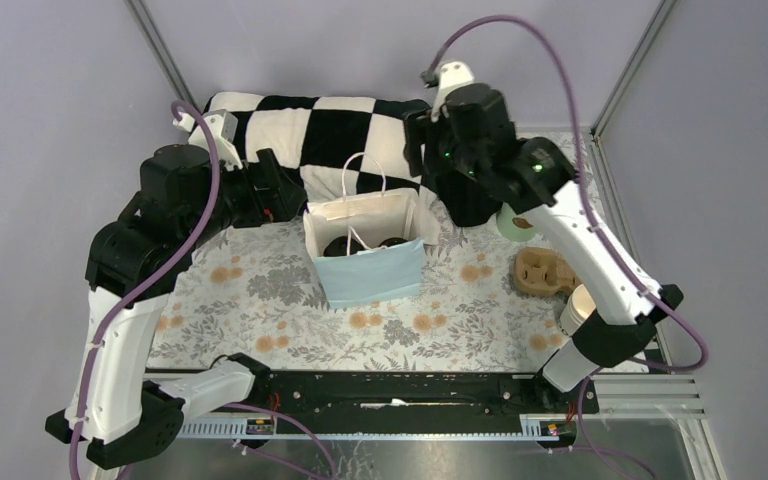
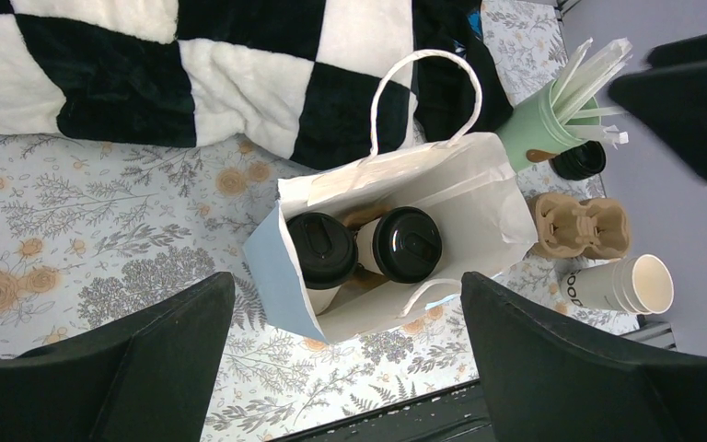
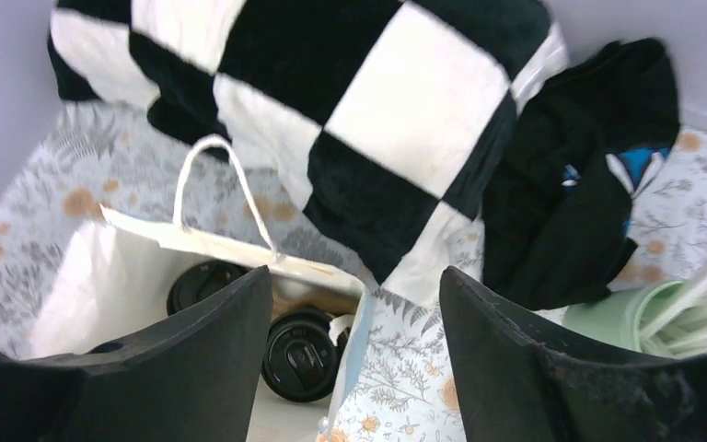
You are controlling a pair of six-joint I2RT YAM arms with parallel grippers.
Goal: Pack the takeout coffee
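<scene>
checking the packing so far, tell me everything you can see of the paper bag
The paper bag is white with a pale blue outer side, made of thin creased paper, with two white loop handles. It stands upright and open on the floral tablecloth, just in front of the checkered blanket. Inside, two white lidded coffee cups stand side by side, black lids up. Nothing grips it.

White arms [image 1: 110,355], seemingly black fingers [image 2: 129,368]
</scene>
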